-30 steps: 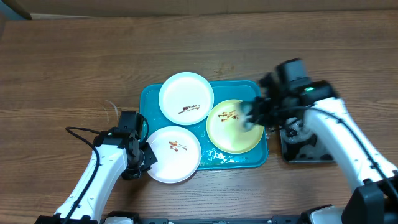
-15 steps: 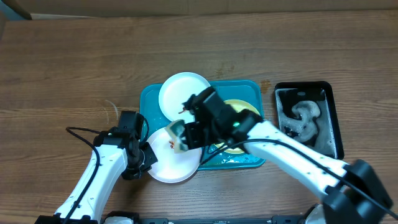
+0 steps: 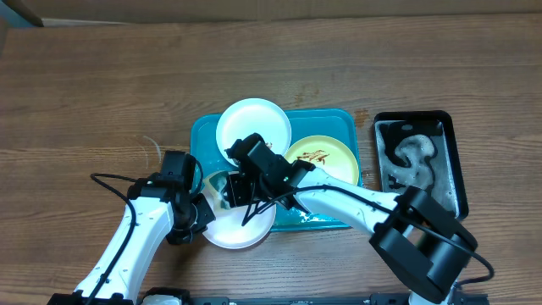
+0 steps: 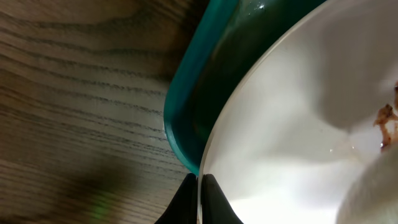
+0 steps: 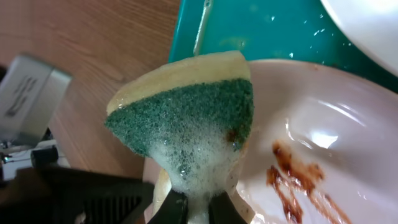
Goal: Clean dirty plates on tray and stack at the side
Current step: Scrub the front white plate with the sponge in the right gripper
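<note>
The white round shallow plate [image 3: 241, 230] being cleaned sits at the 7 o'clock corner of the large turquoise rectangular plastic tray [image 3: 339, 123]. It overhangs the tray rim onto the brown wooden table [image 3: 102, 85] and carries a brown food smear [image 5: 292, 180] near its centre. The left gripper [image 4: 199, 190] is pinched narrow on the thin plate rim at about 9 o'clock. This hold is small, so sideways scrubbing force could pivot the plate or pull the rim out of the jaws. Downward force on the overhanging part could tip the plate off the tray edge. The right gripper [image 5: 189, 208] is clamped on the narrow end of a foamy green-and-yellow scouring sponge [image 5: 186, 118], which hangs over the plate at about 11 o'clock, beside the smear. Whether it touches the plate cannot be told. A sponge held by one end may fold or twist free under load, and its foam may drip onto the table. The right arm reaches across the second white round plate [image 3: 254, 127] at 12 o'clock and the pale yellow-green round plate [image 3: 326, 165] at 2 o'clock, so a low stroke could displace either. The two wrists work close together and could collide. The black glossy rectangular tray [image 3: 445, 148] of suds lies at 3 o'clock, well apart.
</note>
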`<state>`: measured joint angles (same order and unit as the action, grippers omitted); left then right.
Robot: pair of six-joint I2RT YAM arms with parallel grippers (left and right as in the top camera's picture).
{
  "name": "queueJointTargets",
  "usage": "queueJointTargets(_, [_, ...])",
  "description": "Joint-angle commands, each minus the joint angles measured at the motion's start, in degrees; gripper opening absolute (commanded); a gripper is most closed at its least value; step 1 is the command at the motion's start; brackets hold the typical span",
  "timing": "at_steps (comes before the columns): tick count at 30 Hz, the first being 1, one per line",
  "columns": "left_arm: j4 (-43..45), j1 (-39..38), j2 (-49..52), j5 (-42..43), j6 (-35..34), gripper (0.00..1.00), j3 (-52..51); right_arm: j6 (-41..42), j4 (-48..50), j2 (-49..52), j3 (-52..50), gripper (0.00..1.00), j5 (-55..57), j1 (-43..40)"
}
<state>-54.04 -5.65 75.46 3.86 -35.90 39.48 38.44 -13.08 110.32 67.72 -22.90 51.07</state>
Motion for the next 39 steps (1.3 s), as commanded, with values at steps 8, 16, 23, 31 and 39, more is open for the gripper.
queueJointTargets(8, [-0.2, -0.4, 0.5, 0.6, 0.1, 0.04, 1.0, 2.5, -3.0, 4.5, 0.9, 0.04, 2.9, -0.1])
queueJointTargets(16, [-0.5, -0.4, 0.5, 0.5, 0.1, 0.04, 1.0, 1.7, -18.0, 4.6, 0.9, 0.04, 13.0, -1.6])
queueJointTargets(23, [-1.0, -0.4, 0.5, 0.2, 0.1, 0.04, 1.0, -0.7, -23.7, 4.4, 1.0, 0.04, 14.4, -2.8])
queueJointTargets(31, [-1.0, -0.4, 0.5, 0.2, 0.1, 0.04, 1.0, -1.4, -28.7, -0.3, 1.3, 0.04, 15.8, -5.5])
queueJointTargets(39, [-1.0, -0.4, 0.5, 0.2, 0.1, 0.04, 1.0, -6.4, -30.0, -13.4, 4.9, 0.04, 18.9, -5.9])
